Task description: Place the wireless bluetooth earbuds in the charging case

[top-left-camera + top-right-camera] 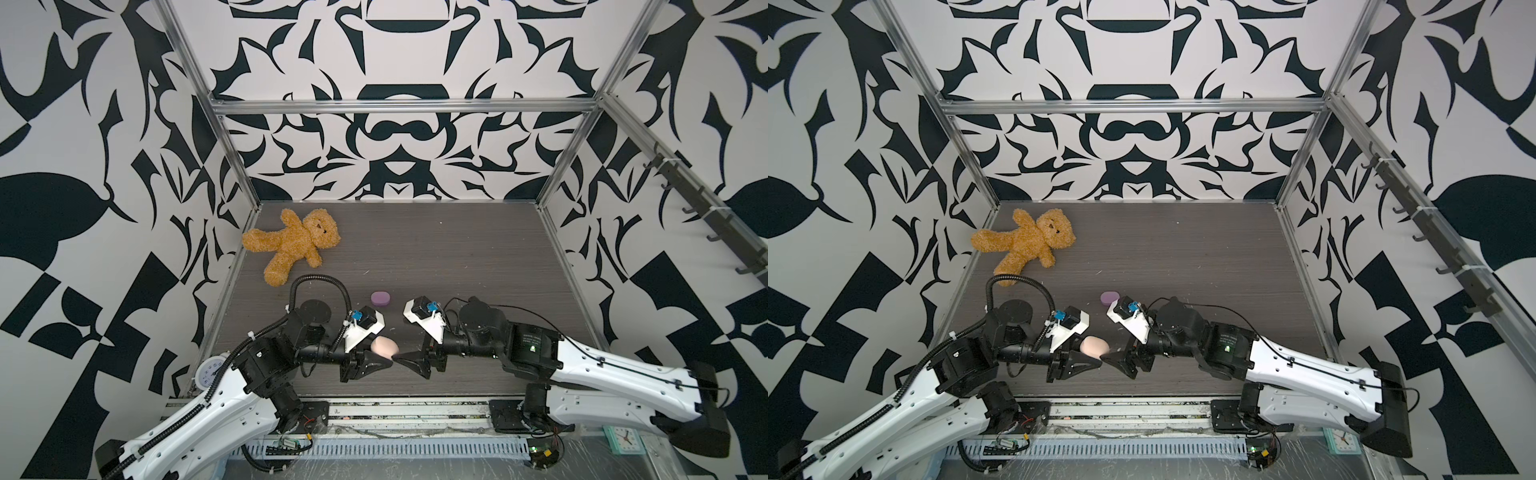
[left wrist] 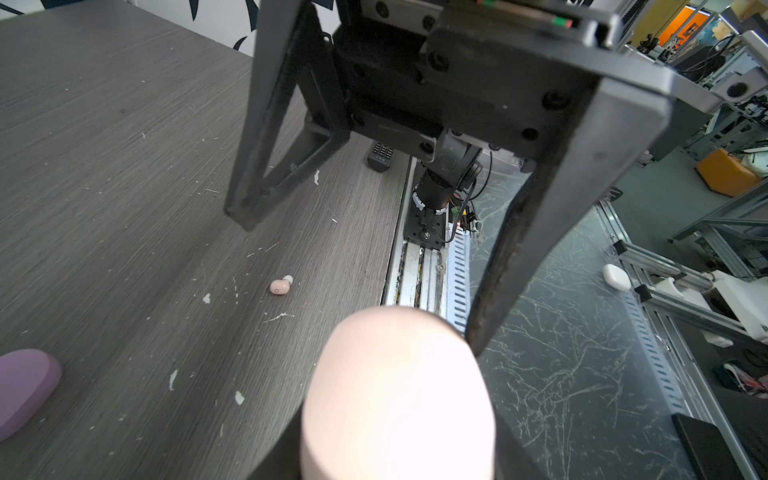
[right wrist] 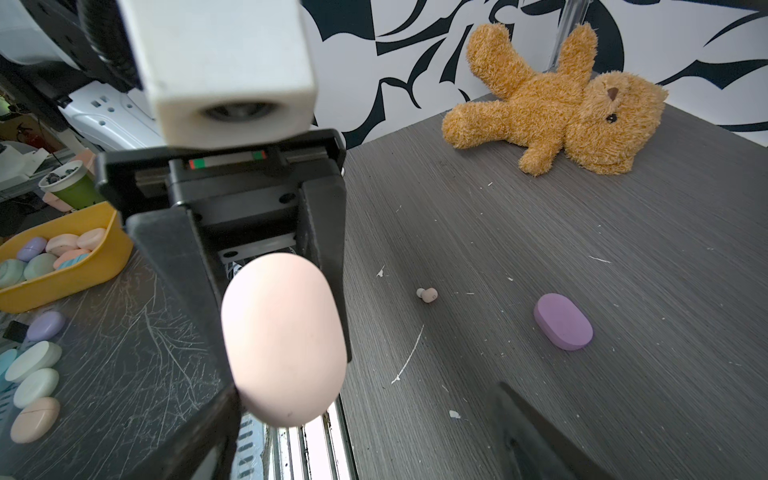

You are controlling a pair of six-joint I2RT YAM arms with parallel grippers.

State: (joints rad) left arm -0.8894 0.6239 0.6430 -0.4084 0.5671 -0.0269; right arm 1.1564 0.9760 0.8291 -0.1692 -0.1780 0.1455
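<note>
Left gripper (image 1: 388, 351) clamped on the peach charging case (image 3: 284, 340), black fingers (image 3: 328, 232) pressed to its two long flanks, the case held up off the table (image 1: 457, 266) with a smooth rounded end toward the right gripper (image 2: 359, 280). Right gripper spread wide with nothing between its fingers, tip to tip with the left gripper in both top views. One fingertip (image 2: 488, 316) just beside the end of the peach charging case, contact impossible to judge.

One peach earbud (image 2: 281, 286) loose on the table, pale tip on one side. Near the lilac case (image 3: 563, 321), on that case's side toward the grippers, apart from it and touched by neither gripper. Plain in both wrist views; too small to be sure of in the top views.

Peach charging case farther from the lilac case than the peach earbud, on the same side, toward the front edge of the table. Lilac case itself closed and flat on the table.

White scraps (image 3: 409, 357) scattered around the lilac case and the peach earbud. Teddy bear (image 1: 295, 245) sprawled on the table, well apart from the lilac case, on the side away from the grippers, toward the rear left corner.

Off the table, well apart from the lilac case and past the front edge: a yellow tray (image 3: 83, 270) holding pastel cases, and more pastel cases (image 3: 35, 374) in a row near it on a scratched dark surface.
</note>
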